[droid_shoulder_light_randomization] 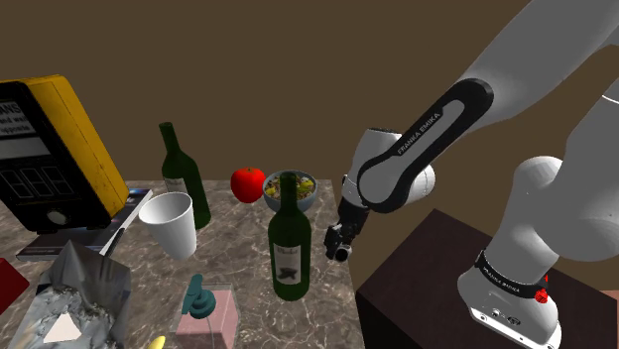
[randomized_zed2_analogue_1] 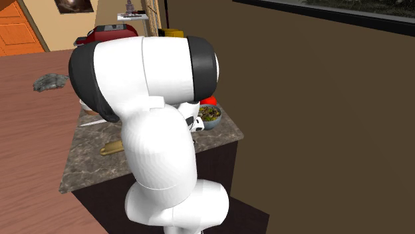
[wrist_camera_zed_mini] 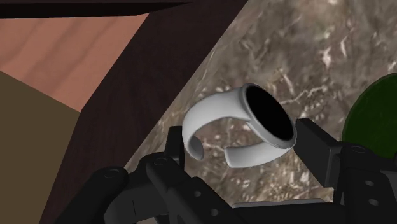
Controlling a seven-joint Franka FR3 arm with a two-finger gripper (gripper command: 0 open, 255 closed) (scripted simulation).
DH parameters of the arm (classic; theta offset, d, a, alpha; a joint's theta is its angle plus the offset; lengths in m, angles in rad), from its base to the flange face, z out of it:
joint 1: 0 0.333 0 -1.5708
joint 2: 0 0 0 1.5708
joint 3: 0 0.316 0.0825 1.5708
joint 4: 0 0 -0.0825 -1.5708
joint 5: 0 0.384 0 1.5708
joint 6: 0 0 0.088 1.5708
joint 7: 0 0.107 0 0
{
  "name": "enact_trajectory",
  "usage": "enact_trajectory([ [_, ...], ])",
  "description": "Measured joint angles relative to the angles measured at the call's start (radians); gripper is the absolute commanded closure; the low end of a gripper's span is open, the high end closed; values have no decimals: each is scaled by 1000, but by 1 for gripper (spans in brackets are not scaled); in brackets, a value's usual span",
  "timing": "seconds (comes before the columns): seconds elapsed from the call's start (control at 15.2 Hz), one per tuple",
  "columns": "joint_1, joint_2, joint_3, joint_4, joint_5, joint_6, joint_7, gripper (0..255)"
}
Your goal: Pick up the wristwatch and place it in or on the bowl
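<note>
Although it hung over the edge of the counter [droid_shoulder_light_randomization: 327, 297] at the shoulder view's right, the gripper [droid_shoulder_light_randomization: 340, 243] was near the salad bowl [droid_shoulder_light_randomization: 309, 201] and a green wine bottle [droid_shoulder_light_randomization: 288, 243]. From the second exterior view the white arm [randomized_zed2_analogue_1: 159, 133] hid the hand — the bowl sat by a counter corner. Along the wrist view the fingers [wrist_camera_zed_mini: 315, 137], set well apart, clasped the white wristwatch [wrist_camera_zed_mini: 270, 118] across its band, above the counter's edge — light, stiff, probably slick, so best gripped there, off the black face.
</note>
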Motion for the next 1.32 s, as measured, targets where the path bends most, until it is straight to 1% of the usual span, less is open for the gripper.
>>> enact_trajectory([
  [0.46, 0, 0, 0, 0, 0, 0, 0, 255],
  [0.73, -15, -54, 2, -6, -55, -46, 52, 255],
  [0.99, -37, -129, 6, -8, -118, -116, 110, 255],
  [1.32, -61, -207, 11, 3, -176, -202, 166, 255],
])
